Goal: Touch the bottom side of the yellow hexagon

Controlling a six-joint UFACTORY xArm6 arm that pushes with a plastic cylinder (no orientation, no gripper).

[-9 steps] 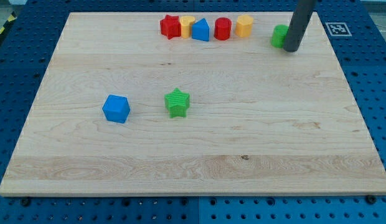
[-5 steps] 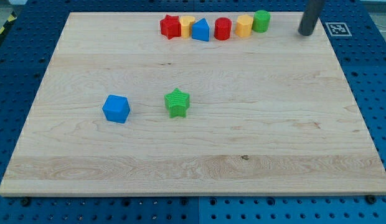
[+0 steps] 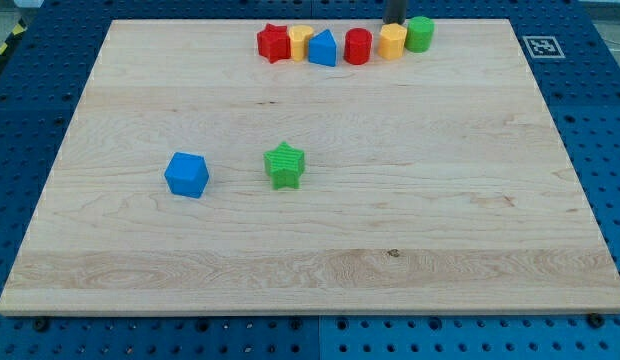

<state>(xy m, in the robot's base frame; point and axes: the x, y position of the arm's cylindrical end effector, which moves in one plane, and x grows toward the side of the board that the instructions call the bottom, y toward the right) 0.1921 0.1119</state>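
Observation:
The yellow hexagon (image 3: 392, 42) stands in a row of blocks along the view's top edge of the wooden board (image 3: 310, 230). A red cylinder (image 3: 358, 46) is on its left and a green cylinder (image 3: 419, 34) touches its right. Only a short stretch of my dark rod shows at the frame's top. My tip (image 3: 394, 24) is just above the hexagon's top side, touching or nearly touching it. The hexagon's bottom side faces bare board.
Further left in the row are a blue block (image 3: 322, 48), a second yellow block (image 3: 301, 40) partly hidden behind it, and a red star (image 3: 274, 43). A blue cube (image 3: 186, 174) and a green star (image 3: 284, 164) sit left of the board's middle.
The green cylinder went from the right up-left to rest against the yellow hexagon. My tip rose toward the top right, then moved left to above the hexagon.

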